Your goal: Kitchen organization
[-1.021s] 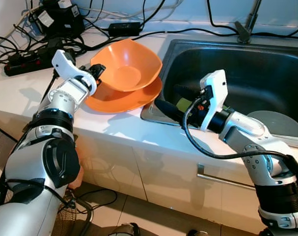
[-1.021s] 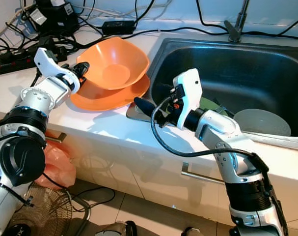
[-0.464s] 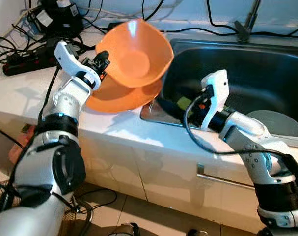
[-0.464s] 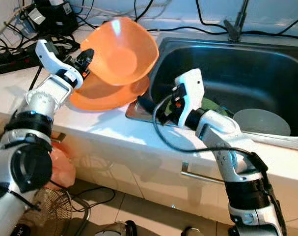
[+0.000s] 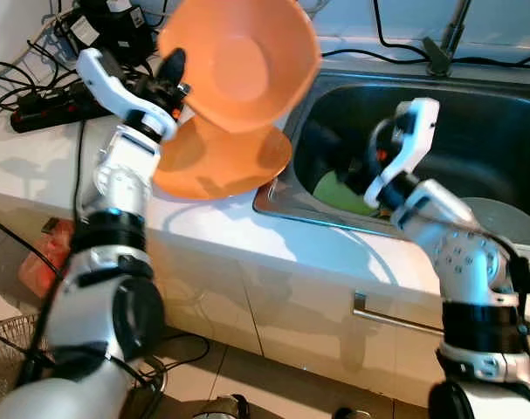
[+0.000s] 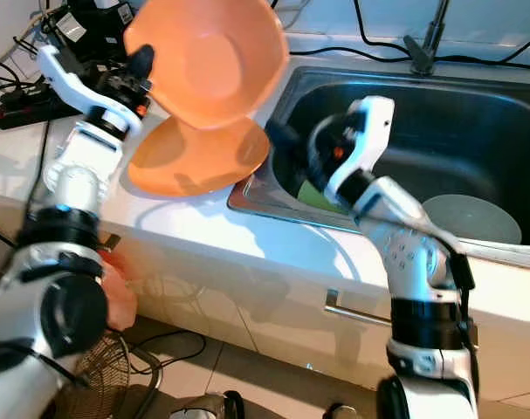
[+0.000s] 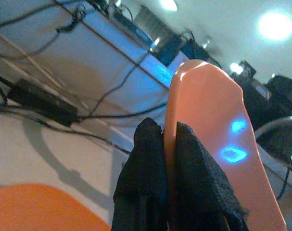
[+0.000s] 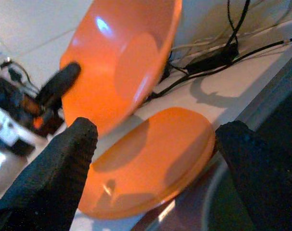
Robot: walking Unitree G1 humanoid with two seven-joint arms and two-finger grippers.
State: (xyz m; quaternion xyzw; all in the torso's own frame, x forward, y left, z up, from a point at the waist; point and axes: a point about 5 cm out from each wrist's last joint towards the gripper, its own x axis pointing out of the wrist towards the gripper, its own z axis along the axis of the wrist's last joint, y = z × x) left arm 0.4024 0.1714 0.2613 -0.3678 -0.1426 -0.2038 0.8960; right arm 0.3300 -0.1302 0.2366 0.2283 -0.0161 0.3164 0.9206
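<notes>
- Holding the orange bowl (image 5: 243, 61) up in the air, the left gripper (image 5: 170, 77) has it tipped on its side, so the open part faces back toward me. My guess is it is tipped like this so it can be carried off the plate and put somewhere else.
- The left fingers (image 7: 146, 178) are squeezed tight on the bowl's rim, one on each side of the thin edge.
- The orange plate (image 5: 216, 161) lies flat on the white surface (image 5: 37, 166), just beside the sink edge and right under the bowl. The two do not touch.
- The right gripper (image 5: 339, 157) hangs over the near corner of the sink, above something green (image 5: 339, 192) lying down inside.
- The right fingers (image 8: 64, 163) are spread wide, with nothing between them. They point toward the plate and bowl, maybe getting ready to help.
- A grey round plate (image 5: 500, 218) rests in the sink, well away from the bowl.
</notes>
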